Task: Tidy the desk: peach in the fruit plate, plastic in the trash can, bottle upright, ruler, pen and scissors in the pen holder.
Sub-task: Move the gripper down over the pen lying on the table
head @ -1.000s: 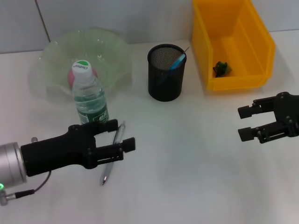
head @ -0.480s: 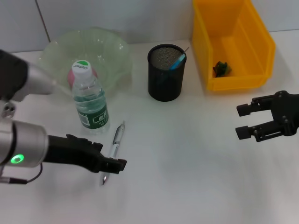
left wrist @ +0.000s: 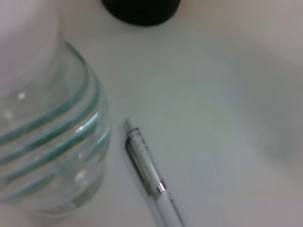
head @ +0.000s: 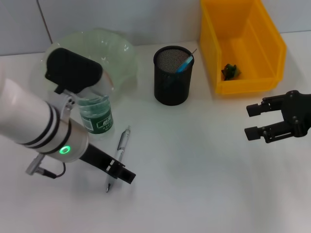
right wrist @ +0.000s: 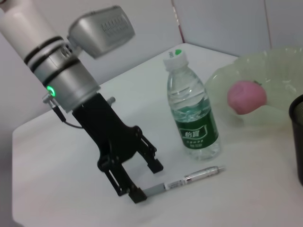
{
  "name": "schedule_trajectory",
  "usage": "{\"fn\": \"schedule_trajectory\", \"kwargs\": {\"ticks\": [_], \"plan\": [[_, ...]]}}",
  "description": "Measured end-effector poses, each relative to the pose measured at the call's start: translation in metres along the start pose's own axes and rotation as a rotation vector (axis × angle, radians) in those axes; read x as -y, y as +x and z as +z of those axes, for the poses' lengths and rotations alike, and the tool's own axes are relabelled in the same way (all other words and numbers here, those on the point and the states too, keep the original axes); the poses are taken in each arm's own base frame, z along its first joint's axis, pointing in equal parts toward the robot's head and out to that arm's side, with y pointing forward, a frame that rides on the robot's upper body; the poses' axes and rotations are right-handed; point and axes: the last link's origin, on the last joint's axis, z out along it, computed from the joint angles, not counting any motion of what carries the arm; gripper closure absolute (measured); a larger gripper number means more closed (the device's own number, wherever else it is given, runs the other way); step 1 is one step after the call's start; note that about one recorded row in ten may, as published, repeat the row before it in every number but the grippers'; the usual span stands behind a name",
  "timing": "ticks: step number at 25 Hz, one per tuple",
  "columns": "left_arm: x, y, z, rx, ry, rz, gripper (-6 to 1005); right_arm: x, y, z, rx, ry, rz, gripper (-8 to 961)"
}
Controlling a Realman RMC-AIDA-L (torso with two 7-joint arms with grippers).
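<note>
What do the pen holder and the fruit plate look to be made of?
Pen holder: black wire mesh, probably metal, matte; the fine grid shows on its inner wall. Fruit plate: translucent pale green with a wavy rim, glass or clear plastic; the peach shows through it.

You've got one bottle [head: 95, 112], one pen [head: 118, 154] on the desk, one peach [right wrist: 246, 96], one fruit plate [head: 121, 58], one pen holder [head: 173, 75], one yellow bin [head: 240, 44], two grippers.

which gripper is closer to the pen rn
Left. The left gripper is open and down at the pen, fingers straddling its tip end beside the bottle. The right gripper hovers open far across the table, below the yellow bin.
</note>
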Motion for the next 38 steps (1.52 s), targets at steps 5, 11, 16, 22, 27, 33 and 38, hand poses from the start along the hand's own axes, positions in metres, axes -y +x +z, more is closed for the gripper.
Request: {"fn": "schedule_trajectory", "kwargs": {"ticks": [5, 11, 16, 22, 27, 33, 38], "plan": [[0.003, 0.009, 0.008, 0.03, 0.015, 0.002, 248, 0.003, -0.003, 0.0, 0.002, 0.014, -0.007, 157], [0.004, 0.018, 0.006, 0.025, 0.024, 0.013, 256, 0.006, -0.009, 0.0, 0.006, 0.024, -0.018, 157], [0.004, 0.017, 0.007, 0.034, 0.027, 0.013, 262, 0.007, -0.011, 0.001, 0.007, 0.023, -0.015, 157], [0.003, 0.015, 0.007, 0.049, 0.027, 0.021, 270, 0.007, -0.011, 0.0, 0.008, 0.025, -0.006, 157], [0.003, 0.013, 0.009, 0.061, 0.028, 0.026, 276, 0.007, -0.01, 0.0, 0.008, 0.027, 0.001, 156], [0.001, 0.011, 0.01, 0.074, 0.026, 0.032, 284, 0.006, -0.009, 0.0, 0.008, 0.028, 0.005, 156], [-0.001, 0.009, 0.011, 0.087, 0.026, 0.047, 290, 0.006, -0.008, 0.0, 0.008, 0.028, 0.009, 156]]}}
